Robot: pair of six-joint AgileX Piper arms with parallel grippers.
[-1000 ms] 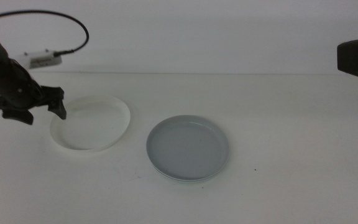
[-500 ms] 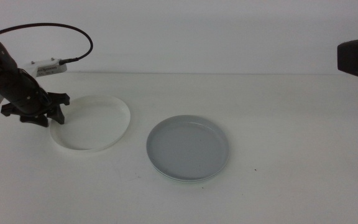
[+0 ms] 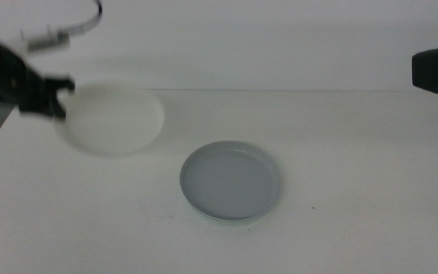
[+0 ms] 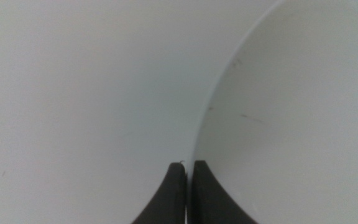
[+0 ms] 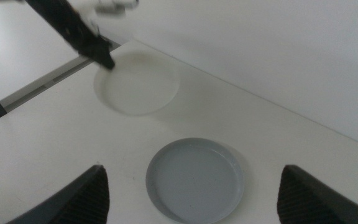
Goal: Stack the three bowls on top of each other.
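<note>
Left pincer (image 3: 48,97) pinching rim of white bowl (image 3: 112,118), holding it raised above far-left part of desk (image 3: 356,167); bowl blurred in middle view. Grey bowl (image 3: 230,181) sitting flat near desk centre, well apart from white bowl. Right pincer (image 5: 191,193) hovering high to the right of grey bowl, jaws spread wide.

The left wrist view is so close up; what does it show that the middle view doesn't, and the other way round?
Only the left wrist view shows the left pincer pinching the white bowl's rim, jaws nearly together. Only the middle view shows the grey bowl on the table and the waiting right arm at the picture's right edge. Both show the white bowl, blurred in the middle view.
</note>
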